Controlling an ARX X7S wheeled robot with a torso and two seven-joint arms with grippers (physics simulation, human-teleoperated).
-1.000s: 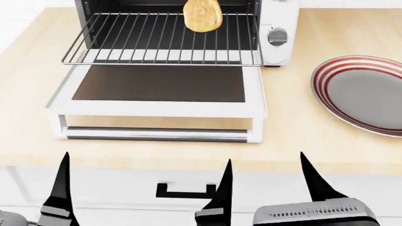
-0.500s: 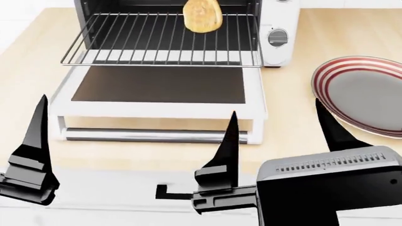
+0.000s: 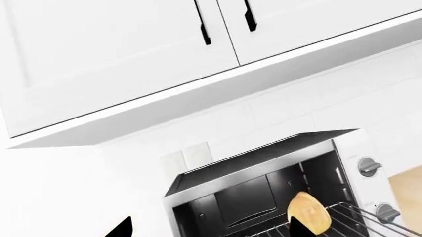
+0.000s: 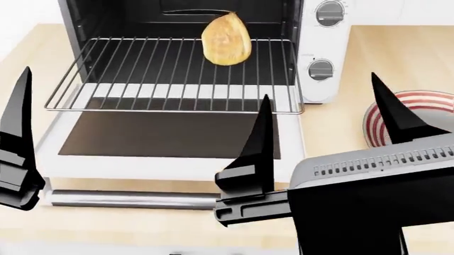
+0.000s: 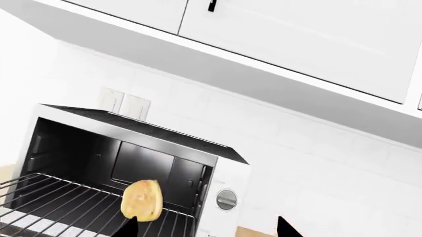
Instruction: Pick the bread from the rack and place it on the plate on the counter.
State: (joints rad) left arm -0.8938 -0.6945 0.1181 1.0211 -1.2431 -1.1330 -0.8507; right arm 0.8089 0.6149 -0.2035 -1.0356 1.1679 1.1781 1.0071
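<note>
The bread [image 4: 226, 39], a golden-brown roll, stands on the silver wire rack [image 4: 174, 79], which is pulled out of the open toaster oven. It also shows in the left wrist view [image 3: 309, 212] and the right wrist view [image 5: 143, 199]. The plate [image 4: 426, 97] lies on the counter [image 4: 397, 53] at the right, mostly hidden behind my right gripper. My right gripper [image 4: 326, 127] is open and empty, in front of the oven's right side, short of the bread. My left gripper [image 3: 211, 232] is open and empty; only one finger [image 4: 18, 133] shows at the head view's left edge.
The white toaster oven [image 4: 319, 48] has two knobs on its right panel. Its glass door [image 4: 170, 135] lies folded down flat under the rack, toward me. White wall cabinets [image 5: 297, 39] hang above.
Both grippers have risen and moved forward toward the oven. The head view has shifted, so the oven looks nearer and the plate is now mostly covered by the right gripper.
</note>
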